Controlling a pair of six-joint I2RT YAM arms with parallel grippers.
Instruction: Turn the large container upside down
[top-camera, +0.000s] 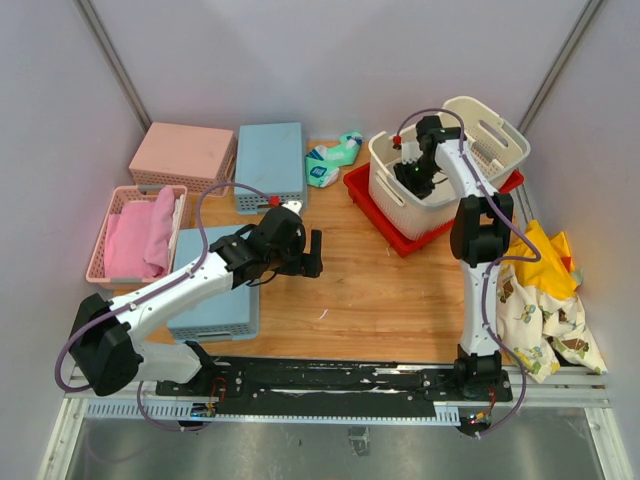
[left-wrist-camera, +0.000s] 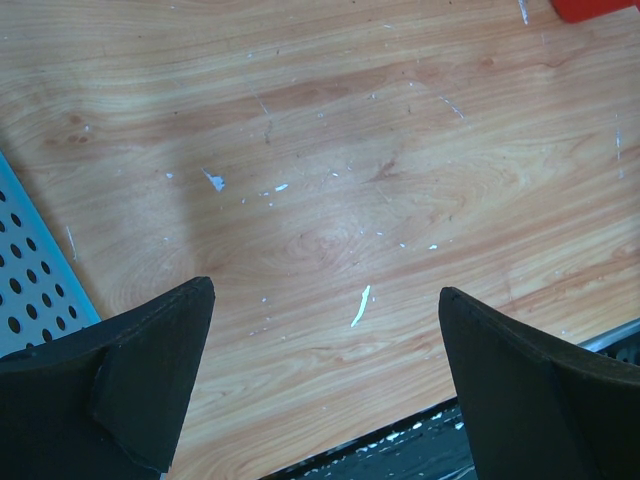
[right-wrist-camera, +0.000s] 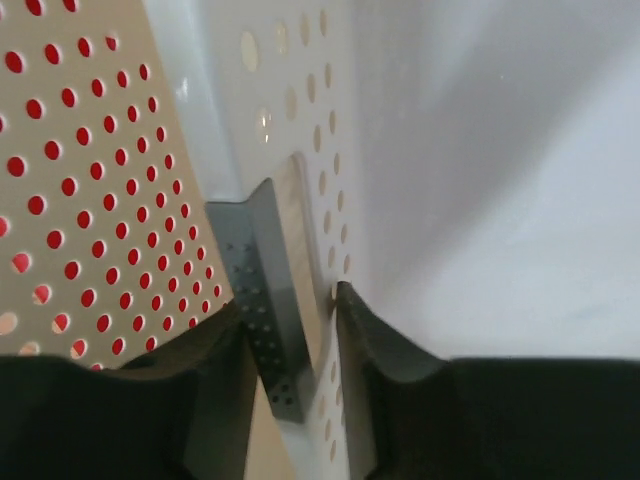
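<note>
The large container (top-camera: 400, 200), a cream perforated basket with cut-out handles, stands open side up on a red tray (top-camera: 392, 235) at the back right. My right gripper (top-camera: 408, 165) reaches in over its left rim. In the right wrist view my right gripper (right-wrist-camera: 290, 320) is shut on a thin perforated wall of the basket (right-wrist-camera: 100, 150), and red shows through the holes. My left gripper (top-camera: 312, 255) is open and empty, low over the bare wood at the table's middle. It also shows in the left wrist view (left-wrist-camera: 325, 330).
A pink overturned basket (top-camera: 182, 155) and a blue one (top-camera: 270, 165) stand at the back left. A pink basket with pink cloth (top-camera: 135, 235) is at far left. A blue container (top-camera: 215, 295) lies under the left arm. A green cloth (top-camera: 333, 160) and patterned cloth (top-camera: 545, 290) are nearby.
</note>
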